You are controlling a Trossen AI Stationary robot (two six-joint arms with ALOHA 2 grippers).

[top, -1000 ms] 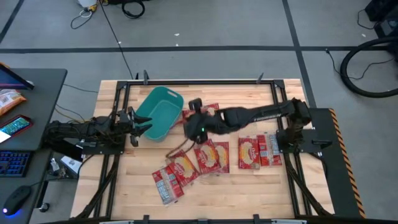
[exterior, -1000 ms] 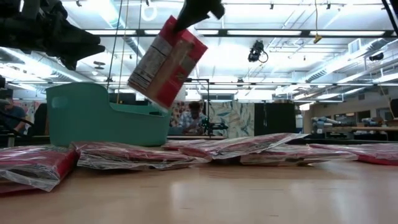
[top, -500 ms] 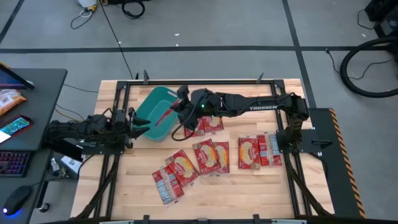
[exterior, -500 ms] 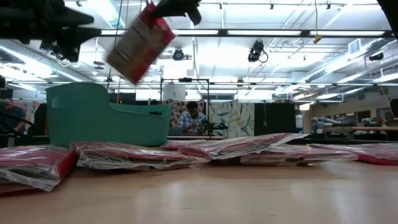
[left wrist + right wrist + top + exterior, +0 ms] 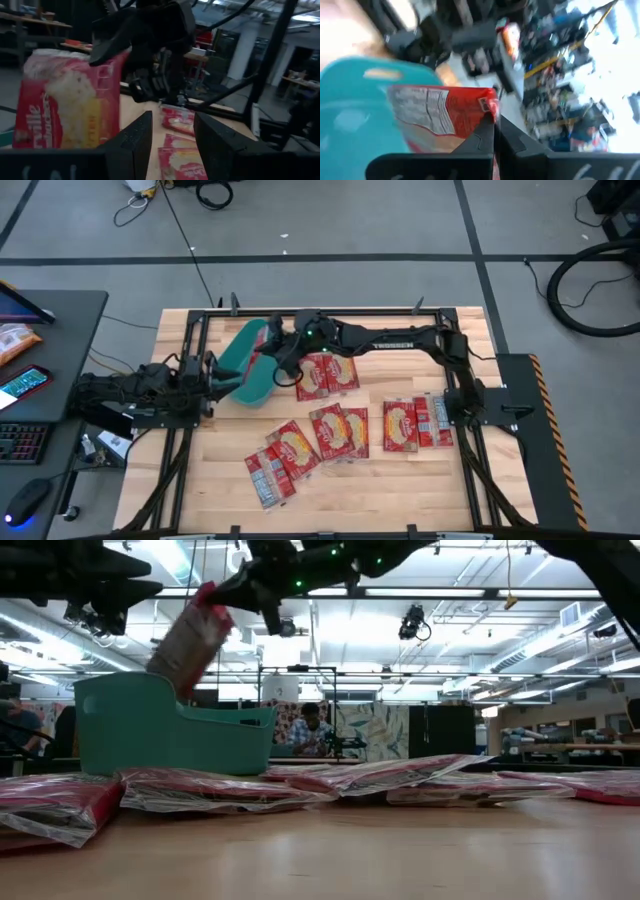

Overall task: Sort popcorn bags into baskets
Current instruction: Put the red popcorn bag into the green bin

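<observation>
The teal basket stands at the table's far left on its base; it also shows in the low view. My right gripper reaches over it from the right, shut on a red popcorn bag. The bag's lower end is down at the basket's rim. My left gripper is open, level, just above the basket's left side, with nothing between its fingers. Several more popcorn bags lie flat on the table. My right gripper pinches the popcorn bag's upper end between its two shut fingers. The fingers come from the table's right, nearly level. The bag hangs slanting below them over the basket, lifted clear of the table; I cannot tell whether its lower end touches the rim.
Two bags lie just right of the basket, under my right arm. Others lie mid-table and toward the right. A black metal frame edges the table. A person sits in the room beyond.
My right gripper has swung toward the table's left and far edges, from above the loose bags to over the basket, rolling its wrist. The bag has gone with it, lifted clear throughout, and now slants down to the basket's rim.
</observation>
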